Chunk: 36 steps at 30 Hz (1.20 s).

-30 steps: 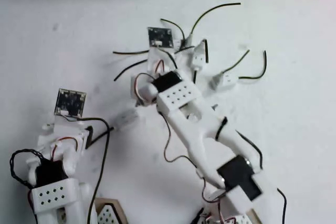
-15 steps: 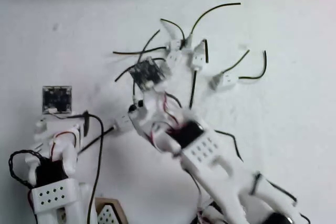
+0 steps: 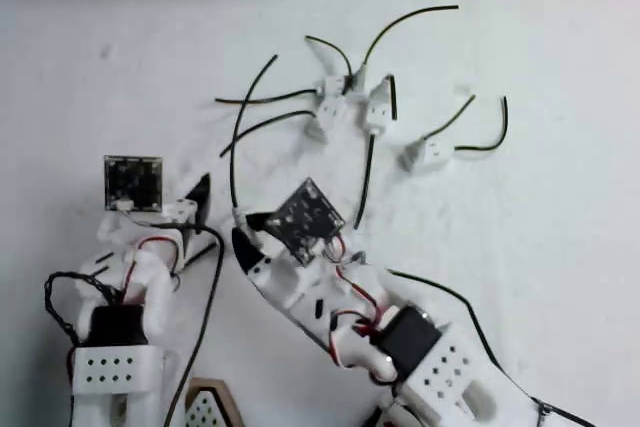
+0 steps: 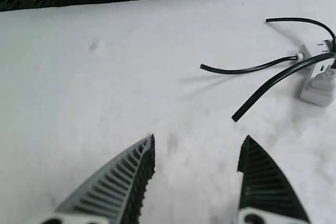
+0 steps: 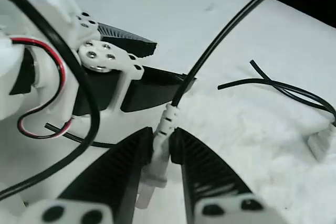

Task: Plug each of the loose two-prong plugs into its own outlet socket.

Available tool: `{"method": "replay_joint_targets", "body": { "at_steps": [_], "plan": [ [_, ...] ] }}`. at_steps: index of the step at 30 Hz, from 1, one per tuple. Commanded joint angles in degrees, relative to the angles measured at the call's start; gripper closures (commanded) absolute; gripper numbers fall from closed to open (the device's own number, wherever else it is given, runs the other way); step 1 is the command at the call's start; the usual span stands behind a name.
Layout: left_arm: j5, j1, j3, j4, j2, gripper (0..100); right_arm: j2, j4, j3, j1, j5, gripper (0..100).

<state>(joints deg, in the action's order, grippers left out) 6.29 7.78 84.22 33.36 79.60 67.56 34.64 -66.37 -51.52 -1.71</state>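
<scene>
We watch the white table (image 3: 560,247) from high above, looking down on the sockets (image 3: 378,107), while our two wrist cameras ride low and close to the tabletop, both facing those same sockets, which all three views share.

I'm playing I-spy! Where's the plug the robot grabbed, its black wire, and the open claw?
plug (image 5: 159,145), right wrist view, white body.
black wire (image 5: 231,29), right wrist view, middle of the cord.
left gripper (image 4: 199,140), left wrist view, midway between its fingertips.
</scene>
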Motion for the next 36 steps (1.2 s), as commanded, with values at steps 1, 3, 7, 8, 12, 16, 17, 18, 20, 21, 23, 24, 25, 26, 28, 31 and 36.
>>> {"method": "replay_joint_targets", "body": {
  "at_steps": [1,3,7,8,12,16,17,18,20,21,23,24,25,26,28,31,36],
  "plan": [
    [-0.4,-4.1,-4.8,-0.5,0.8,74,1.8,-1.2,0.1,-0.7,-0.6,98.2],
    [-0.4,-5.7,-6.2,1.6,0.8,74,0.9,-1.2,-0.2,-0.7,-0.7,98.2],
    [-0.4,-8.8,-9.9,7.5,0.8,74,-1.5,-1.3,-0.4,-0.7,-0.7,98.2],
    [-0.4,-9.9,-10.7,8.9,0.8,74,-2.2,-1.5,-0.4,-0.7,-0.7,98.2],
    [-0.3,-12.9,-12.7,13.2,0.8,74,-3.7,-1.6,-0.4,-0.7,-0.7,98.2],
    [-0.1,-15.1,-14.2,16.4,0.8,74,-4.6,-1.7,-0.4,-0.6,-0.6,98.2],
    [-0.1,-15.7,-14.7,17.4,0.8,74,-4.7,-1.7,-0.4,-0.6,-0.5,98.2],
    [-0.1,-16.2,-15.1,18.2,0.8,74,-4.8,-1.7,-0.4,-0.6,-0.5,98.2],
    [-0.1,-16.8,-15.6,19.4,0.8,74,-4.8,-1.7,-0.4,-0.5,-0.5,98.2],
    [0.0,-16.8,-15.8,19.9,0.8,74,-4.8,-1.7,-0.4,-0.4,-0.5,98.2],
    [0.0,-16.7,-15.7,20.0,0.8,74,-4.8,-1.4,-0.4,-0.4,-0.5,98.2],
    [0.0,-16.3,-15.7,19.9,0.8,74,-4.8,-1.4,-0.4,-0.4,-0.5,98.2],
    [0.0,-15.9,-15.7,19.8,0.8,74,-4.8,-1.3,-0.4,-0.3,-0.5,98.2],
    [0.0,-14.5,-15.8,19.8,0.8,74,-4.8,-1.2,-0.4,0.0,-0.6,98.2],
    [-0.3,-10.7,-15.9,18.5,0.8,74,-4.9,-1.2,-0.3,1.5,-0.6,98.2],
    [-0.4,-2.0,-15.9,17.7,0.8,74,-5.0,-1.2,-0.1,4.4,-0.6,98.2],
    [-0.1,12.0,-14.2,18.8,0.8,74,-13.6,0.2,4.7,5.3,-0.3,98.2]
  ]
}}
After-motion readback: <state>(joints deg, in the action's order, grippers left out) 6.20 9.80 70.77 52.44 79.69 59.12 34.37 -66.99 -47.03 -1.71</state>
